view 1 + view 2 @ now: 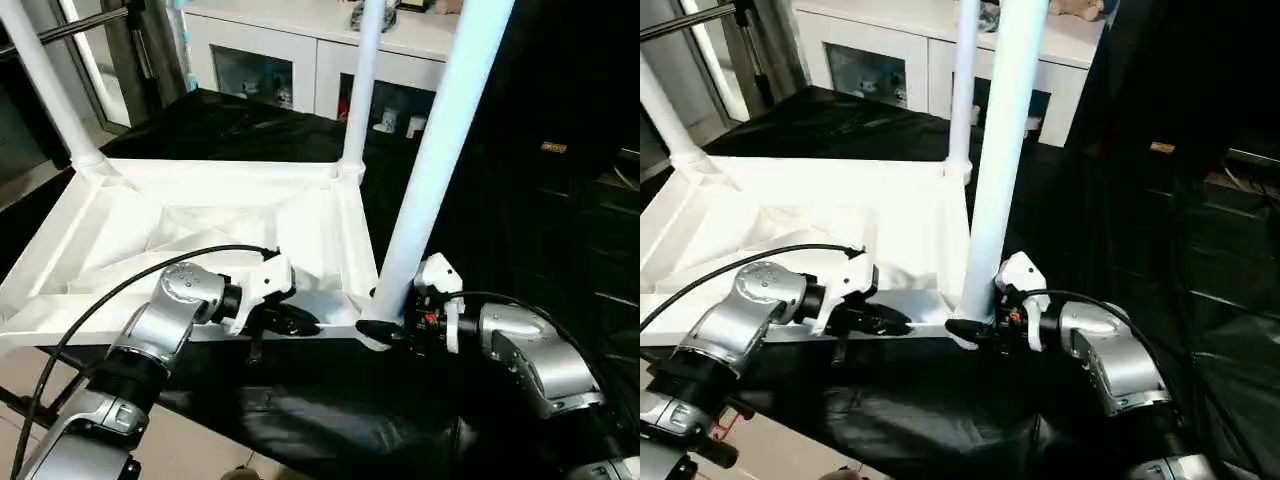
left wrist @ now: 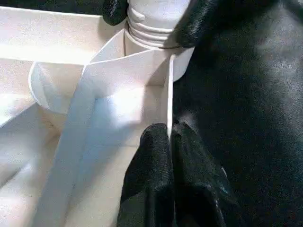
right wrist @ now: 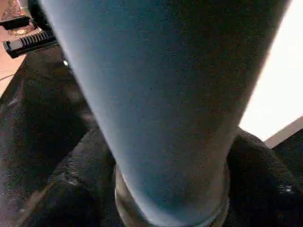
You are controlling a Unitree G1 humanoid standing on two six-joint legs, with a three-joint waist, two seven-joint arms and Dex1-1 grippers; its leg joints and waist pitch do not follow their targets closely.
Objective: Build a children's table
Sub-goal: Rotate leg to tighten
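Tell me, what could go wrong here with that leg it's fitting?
The right tool grips the near leg right at its base, where threads still show above the corner socket; if released now, the tall leg might lean or drop out. The left tool pinches only the tabletop's thin rim, so the top could slip while the leg turns.

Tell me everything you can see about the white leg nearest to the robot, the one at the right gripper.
The nearest leg is a long, smooth white tube, seemingly plastic, narrowing slightly towards its upper end. It stands nearly upright, leaning a little, at the near right corner of the upturned table top. Ridges like a thread show where its base meets the corner socket. The right gripper has its black fingers around the base; the left gripper pinches the top's thin rim beside it.
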